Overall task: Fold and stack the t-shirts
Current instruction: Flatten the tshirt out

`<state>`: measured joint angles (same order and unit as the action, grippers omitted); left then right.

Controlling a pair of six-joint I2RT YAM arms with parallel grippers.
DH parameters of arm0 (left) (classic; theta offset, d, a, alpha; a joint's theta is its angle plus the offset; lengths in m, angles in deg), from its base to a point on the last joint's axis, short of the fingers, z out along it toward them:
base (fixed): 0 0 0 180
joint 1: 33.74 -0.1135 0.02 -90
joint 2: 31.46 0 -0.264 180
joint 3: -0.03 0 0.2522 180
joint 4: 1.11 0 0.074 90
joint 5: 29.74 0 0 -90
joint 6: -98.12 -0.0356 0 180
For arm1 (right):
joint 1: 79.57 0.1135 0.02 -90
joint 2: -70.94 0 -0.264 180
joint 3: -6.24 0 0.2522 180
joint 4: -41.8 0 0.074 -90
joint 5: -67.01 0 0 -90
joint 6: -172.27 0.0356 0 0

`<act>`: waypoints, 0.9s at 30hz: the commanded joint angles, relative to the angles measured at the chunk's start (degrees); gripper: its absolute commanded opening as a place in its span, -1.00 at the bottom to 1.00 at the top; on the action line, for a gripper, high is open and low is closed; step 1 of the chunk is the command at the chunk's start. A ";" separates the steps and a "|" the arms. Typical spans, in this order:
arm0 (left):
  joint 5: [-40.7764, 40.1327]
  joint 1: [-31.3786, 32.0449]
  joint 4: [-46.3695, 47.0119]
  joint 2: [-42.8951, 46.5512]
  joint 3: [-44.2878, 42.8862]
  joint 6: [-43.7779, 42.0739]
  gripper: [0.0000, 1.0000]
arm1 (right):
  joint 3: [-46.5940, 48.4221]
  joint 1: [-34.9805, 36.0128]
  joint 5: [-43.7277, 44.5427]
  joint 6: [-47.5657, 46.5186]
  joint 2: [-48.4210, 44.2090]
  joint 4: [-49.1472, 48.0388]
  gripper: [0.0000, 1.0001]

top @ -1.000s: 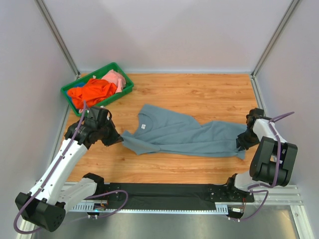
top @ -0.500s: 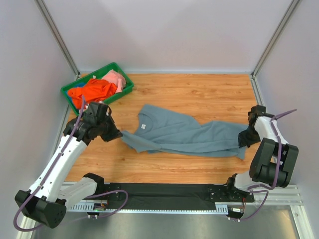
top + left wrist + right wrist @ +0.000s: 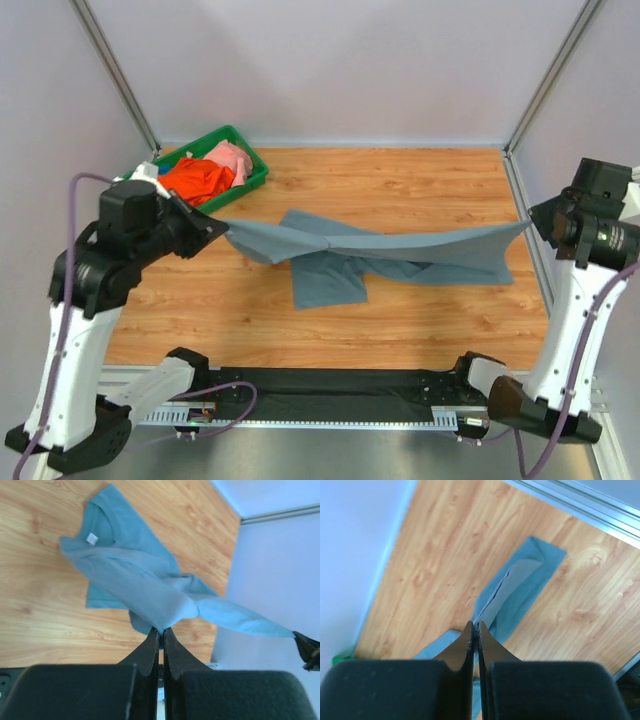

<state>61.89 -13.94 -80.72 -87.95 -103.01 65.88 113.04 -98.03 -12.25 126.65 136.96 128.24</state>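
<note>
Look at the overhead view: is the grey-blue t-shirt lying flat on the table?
No, the grey-blue t-shirt is held up, stretched between the left tool and the right tool, with part drooping toward the table.

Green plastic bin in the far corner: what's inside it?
A crumpled bright orange t-shirt and a pale pink t-shirt lie in the green plastic bin. A small blue item shows beside the orange one.

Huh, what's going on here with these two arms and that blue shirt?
Both arms hold the grey-blue t-shirt stretched between them above the wooden table. The left gripper pinches one end and the right gripper the other, while its collar part rests on the table. The orange t-shirt and pink t-shirt lie in the green bin.
</note>
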 commanded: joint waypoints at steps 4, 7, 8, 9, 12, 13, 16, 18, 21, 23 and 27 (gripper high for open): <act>5.21 -0.02 -10.17 6.04 -12.04 6.22 -1.00 | 12.32 -0.18 -6.51 -6.65 -7.48 23.01 -1.00; 7.43 -0.02 -14.81 4.29 -18.99 5.79 -1.00 | 14.72 -0.26 -13.37 -6.24 -13.80 23.03 -1.00; 5.68 0.07 -15.88 3.67 -20.66 5.35 -1.00 | 13.76 -0.26 -15.38 -5.28 -15.64 23.03 -1.00; 4.54 0.07 -16.59 3.14 -22.42 4.83 -1.00 | 12.71 -0.18 -15.92 -4.40 -16.01 22.85 -1.00; -0.30 -0.02 -14.76 1.04 -20.61 4.29 -1.00 | 6.03 -0.26 -14.80 -2.37 -14.35 17.77 -1.00; -1.01 -0.02 -10.31 -0.01 -19.11 4.29 -1.00 | 4.54 -0.26 -14.00 -1.06 -13.21 13.75 -1.00; -4.87 -0.28 0.32 -4.91 -14.18 5.87 -1.00 | 4.87 -0.26 -13.30 3.77 -3.82 5.49 -1.00; -5.40 -1.16 5.61 -9.58 -16.79 5.70 -1.00 | 10.56 -0.26 -10.84 7.29 5.98 1.86 -1.00; -5.49 -3.27 9.32 -22.84 -31.67 2.83 -1.00 | 30.25 -0.17 -11.79 7.57 19.88 0.09 -1.00; -8.46 -3.44 10.73 -33.13 -41.54 0.17 -1.00 | 46.02 -0.44 -16.94 5.99 35.35 3.68 -1.00; -6.56 -4.93 17.91 -41.85 -58.73 -1.16 -1.00 | 69.57 -3.68 -29.96 7.90 47.89 3.97 -1.00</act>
<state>56.32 -17.42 -72.69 -131.71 -153.13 67.37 173.76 -99.12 -31.61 132.16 185.48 131.02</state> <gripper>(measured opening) 0.009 0.014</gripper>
